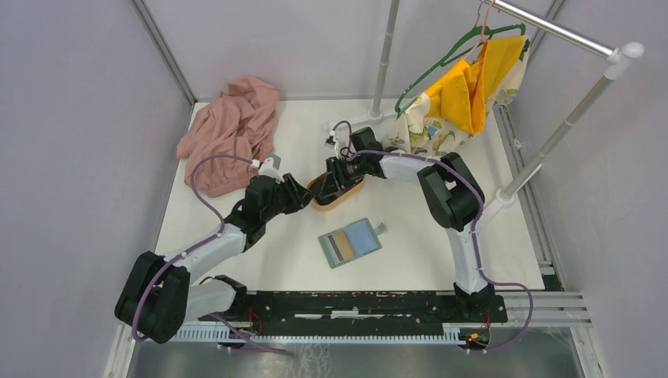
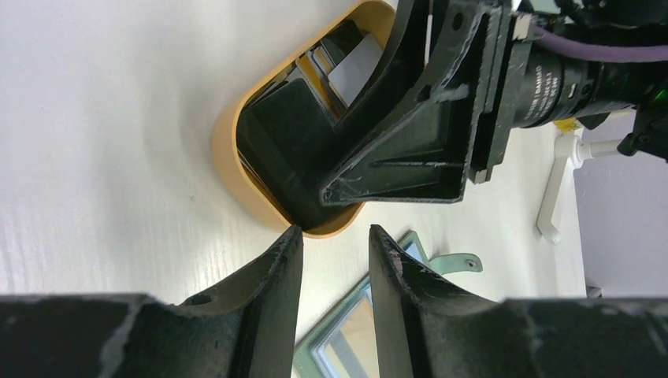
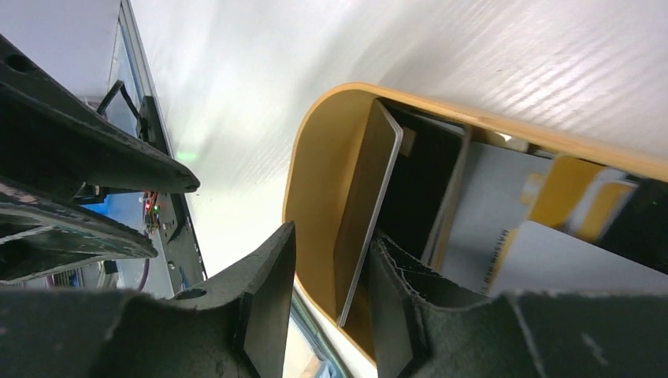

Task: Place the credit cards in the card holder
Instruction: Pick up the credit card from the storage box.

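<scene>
All cards (image 2: 291, 134) sit in tray (image 2: 224, 150). Holder (image 1: 350, 242) lies open on table nearby, slots look bare, so nil stowed. R gripper (image 3: 332, 235) is down in tray, jaws parted round one card (image 3: 366, 220) on edge, not clamped. L gripper (image 2: 335, 232) is spread, empty, at tray rim. I rate task barely begun.

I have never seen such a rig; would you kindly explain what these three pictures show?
Two robot arms with two-finger grippers stand at a white table. The overhead picture shows both; the other two come from wrist cameras. On the table lie a wooden tray of credit cards, an open card holder and a pink cloth. The right gripper reaches into the tray, its fingers either side of an upright grey card, not yet pinching it. The left gripper hangs open and empty beside the tray.
</scene>
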Controlling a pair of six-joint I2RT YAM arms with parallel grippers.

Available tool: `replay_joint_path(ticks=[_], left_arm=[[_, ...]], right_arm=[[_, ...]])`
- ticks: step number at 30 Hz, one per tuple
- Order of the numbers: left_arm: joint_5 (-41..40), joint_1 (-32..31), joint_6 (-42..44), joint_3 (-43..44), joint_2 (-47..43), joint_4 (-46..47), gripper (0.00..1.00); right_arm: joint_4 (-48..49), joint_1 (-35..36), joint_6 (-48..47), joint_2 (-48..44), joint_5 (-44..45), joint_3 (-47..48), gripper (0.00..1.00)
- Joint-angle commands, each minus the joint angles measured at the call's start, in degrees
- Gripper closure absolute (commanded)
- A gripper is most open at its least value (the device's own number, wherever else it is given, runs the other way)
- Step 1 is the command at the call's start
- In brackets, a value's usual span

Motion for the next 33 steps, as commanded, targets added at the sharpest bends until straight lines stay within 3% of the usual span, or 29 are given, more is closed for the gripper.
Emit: replay_joint_path(ticks=[1,14,21,33], left_arm=[[-2.1,0.1,3.3,1.7,-3.6,-2.6,0.57],[-3.2,0.1,3.6,1.1,-9.5,-7.0,0.57],[-3.5,0.1,3.6,1.0,-10.9,-8.1,0.57],[-3.6,0.0,3.7,1.0,-11.6,-8.8,0.57]], right_arm=[[-1.0,2.6,-1.5,1.1,0.8,2.7,0.57],[-3.3,1.8,-3.1,0.2,3.2,4.1,0.58],[-3.3,0.1,-3.0,-0.4,3.1,3.8,0.73],[2.3,-1.9,1.9,-1.1,-3.1,1.4,0.72]])
